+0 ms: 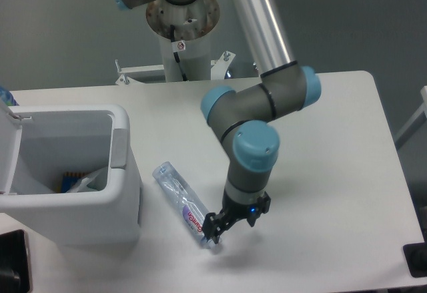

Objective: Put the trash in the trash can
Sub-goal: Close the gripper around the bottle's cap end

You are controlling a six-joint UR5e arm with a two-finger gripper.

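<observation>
Figure: risks of the pickup, read left to right. The trash can (123, 193) stood at the left edge of the table (333, 173), lid swung open, with a crumpled wrapper (85, 183) and a blue-and-orange packet (67, 181) visible inside. Just right of the can, apart from its wall, the crushed bottle (187, 206) lay flat on the tabletop, running diagonally with its blue cap end (212, 243) nearest the camera. The gripper (217, 229) was low over that cap end, its fingers apart and the left one above it and the other off to its right; whether either finger touched the bottle could not be told. Judged hazards: a grasp this close to the narrow cap could slip off as the fingers closed, squirting the smooth, rounded bottle away; held by one end, the bottle could pivot and sag in transit, then catch the can's rim or fall short onto the table.
</observation>
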